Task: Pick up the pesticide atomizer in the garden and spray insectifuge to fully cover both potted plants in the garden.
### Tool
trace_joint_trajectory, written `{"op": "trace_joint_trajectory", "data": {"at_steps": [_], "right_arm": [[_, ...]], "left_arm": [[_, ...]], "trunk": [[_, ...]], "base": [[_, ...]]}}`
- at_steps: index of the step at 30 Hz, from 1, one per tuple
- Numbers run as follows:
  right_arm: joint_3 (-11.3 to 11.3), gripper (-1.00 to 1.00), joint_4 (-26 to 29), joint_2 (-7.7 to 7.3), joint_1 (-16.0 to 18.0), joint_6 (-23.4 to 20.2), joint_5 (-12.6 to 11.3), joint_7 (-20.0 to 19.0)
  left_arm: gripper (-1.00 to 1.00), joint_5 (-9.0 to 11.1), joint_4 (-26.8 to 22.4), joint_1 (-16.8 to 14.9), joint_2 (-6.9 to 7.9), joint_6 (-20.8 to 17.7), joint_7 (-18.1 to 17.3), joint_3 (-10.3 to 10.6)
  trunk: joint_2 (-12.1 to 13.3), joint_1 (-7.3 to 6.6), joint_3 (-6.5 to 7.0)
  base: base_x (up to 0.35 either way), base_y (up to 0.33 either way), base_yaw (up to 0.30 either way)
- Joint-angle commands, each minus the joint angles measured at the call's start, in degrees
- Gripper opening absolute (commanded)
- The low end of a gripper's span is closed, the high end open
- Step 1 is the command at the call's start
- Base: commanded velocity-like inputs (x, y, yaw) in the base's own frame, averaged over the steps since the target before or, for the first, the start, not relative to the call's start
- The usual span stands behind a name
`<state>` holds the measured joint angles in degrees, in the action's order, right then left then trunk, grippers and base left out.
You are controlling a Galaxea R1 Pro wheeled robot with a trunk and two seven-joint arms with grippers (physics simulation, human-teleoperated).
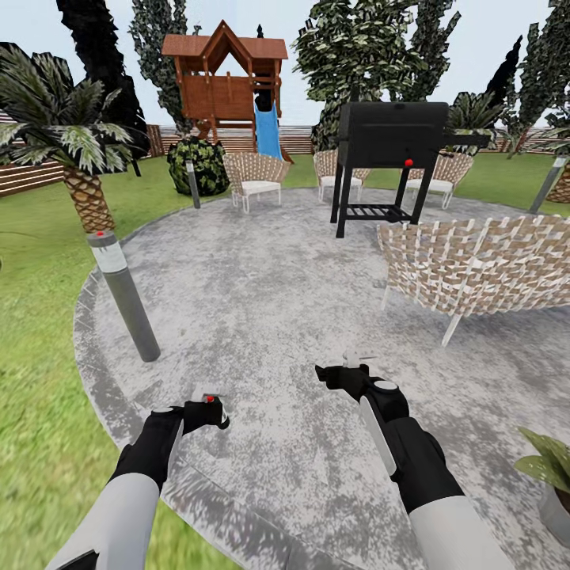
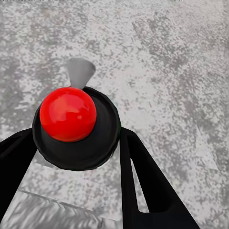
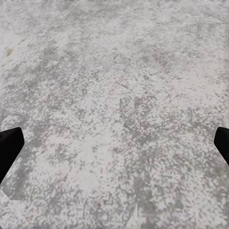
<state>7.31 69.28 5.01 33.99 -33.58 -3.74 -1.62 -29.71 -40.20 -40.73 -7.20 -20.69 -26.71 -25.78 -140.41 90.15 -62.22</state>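
One potted plant [image 1: 546, 467]; left jaws around pesticide atomizer [image 2: 74, 126]; right jaws wide, empty.

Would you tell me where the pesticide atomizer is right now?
The pesticide atomizer sits between the left gripper's fingers, over the paved patio.

We see a black metal barbecue grill [image 1: 393, 146] on legs beside a woven wicker chair [image 1: 475, 265], three more wicker chairs [image 1: 255, 178] behind, a grey bollard lamp with red top [image 1: 123, 291], a wooden playhouse with blue slide [image 1: 229, 79], a scaly-trunked palm [image 1: 83, 190].
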Motion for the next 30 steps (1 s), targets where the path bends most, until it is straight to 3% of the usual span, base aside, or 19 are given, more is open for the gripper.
{"op": "trace_joint_trajectory", "data": {"at_steps": [1,18,24,30], "right_arm": [[0.0,1.00,0.1,0.00,0.0,-0.3,-0.4,0.0],[0.0,1.00,-0.2,0.00,0.0,-0.3,-0.4,0.0],[0.0,1.00,-5.2,0.00,0.0,-0.3,0.1,0.5],[0.3,1.00,-6.0,0.00,0.0,-0.3,0.3,0.4]], "left_arm": [[-1.00,-0.4,-0.1,-0.1,-0.09,-0.2,-0.5,-0.4],[-1.00,-0.4,-0.8,-0.3,-0.01,-0.4,-0.6,-0.3],[-1.00,-0.5,-0.8,-0.3,-0.01,-0.4,-0.6,-0.3],[-1.00,-0.5,-0.8,-0.2,0.05,-0.5,-0.5,-0.3]], "trunk": [[0.0,-0.01,-0.05],[0.0,-0.01,-0.05],[0.0,-0.01,-0.05],[0.0,-0.01,-0.05]], "base": [[0.000,0.000,0.000],[0.287,0.051,0.000],[0.336,0.000,0.000],[0.338,0.000,0.000]]}}
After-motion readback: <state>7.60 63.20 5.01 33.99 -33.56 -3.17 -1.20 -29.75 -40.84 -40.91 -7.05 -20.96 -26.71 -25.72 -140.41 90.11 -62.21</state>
